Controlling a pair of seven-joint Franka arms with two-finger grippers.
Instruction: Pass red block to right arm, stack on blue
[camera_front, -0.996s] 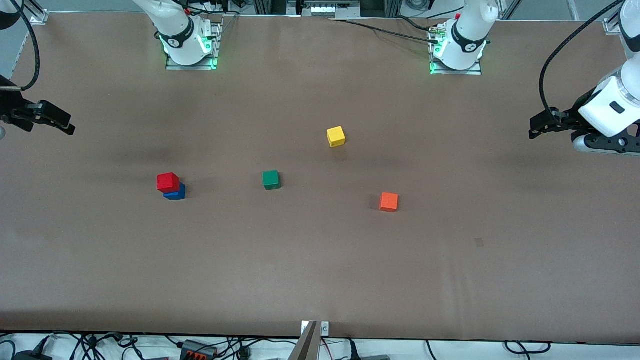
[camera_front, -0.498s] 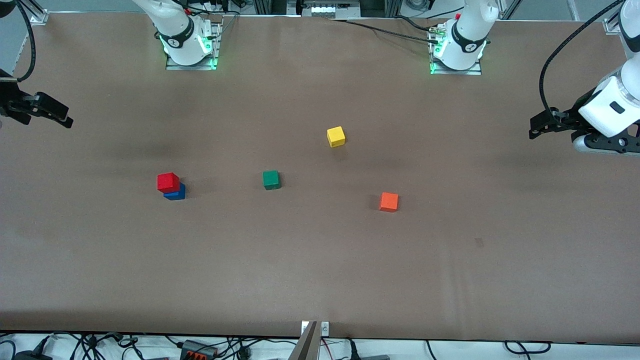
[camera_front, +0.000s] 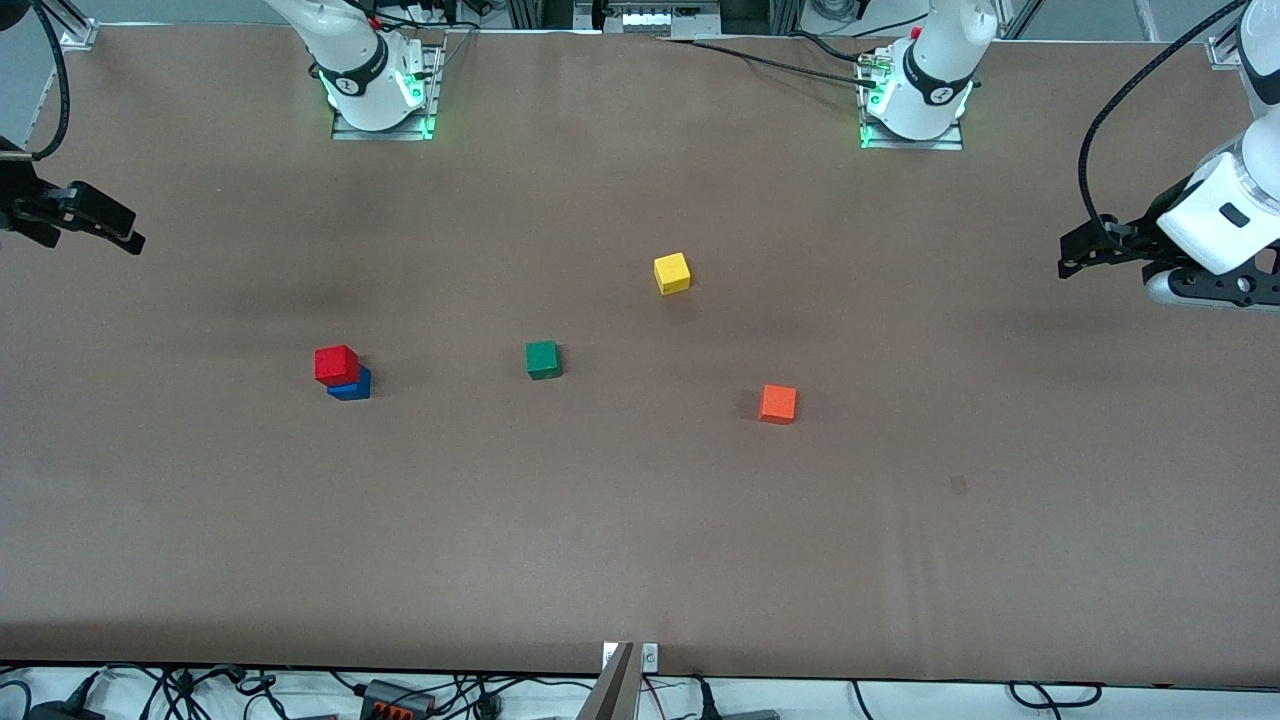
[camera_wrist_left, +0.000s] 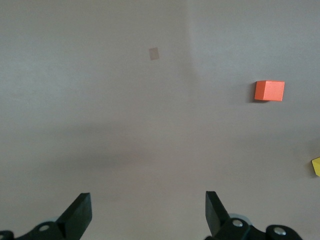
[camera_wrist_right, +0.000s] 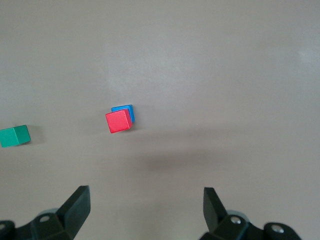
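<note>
the right gripper (camera_front: 125, 240) hangs high over the right arm's end of the table (camera_front: 640, 560), its black fingers (camera_wrist_right: 75, 207) spread wide with nothing between them. the arm reaches out sideways from its base, wrist camera looking straight down. the left gripper (camera_front: 1070, 262) is posed the same way over the left arm's end, its white wrist bent outward, its fingers (camera_wrist_left: 80, 215) also parted and empty. both arms hover well apart from every cube.

the red block (camera_front: 336, 365) sits on top of the blue cube (camera_front: 352, 388), set slightly askew so an edge of blue shows past the red in the right wrist view (camera_wrist_right: 119, 121) (camera_wrist_right: 125, 109). the stack lies well away from the right gripper, toward the middle of the table and nearer to the front camera.

the cubes are small, matte and sharp-edged. a green cube (camera_front: 542, 359) stands beside the stack, toward the left arm's end. a yellow cube (camera_front: 672, 273) and an orange cube (camera_front: 777, 403) lie between it and the left gripper. the table is a flat brown sheet with faint creases.
</note>
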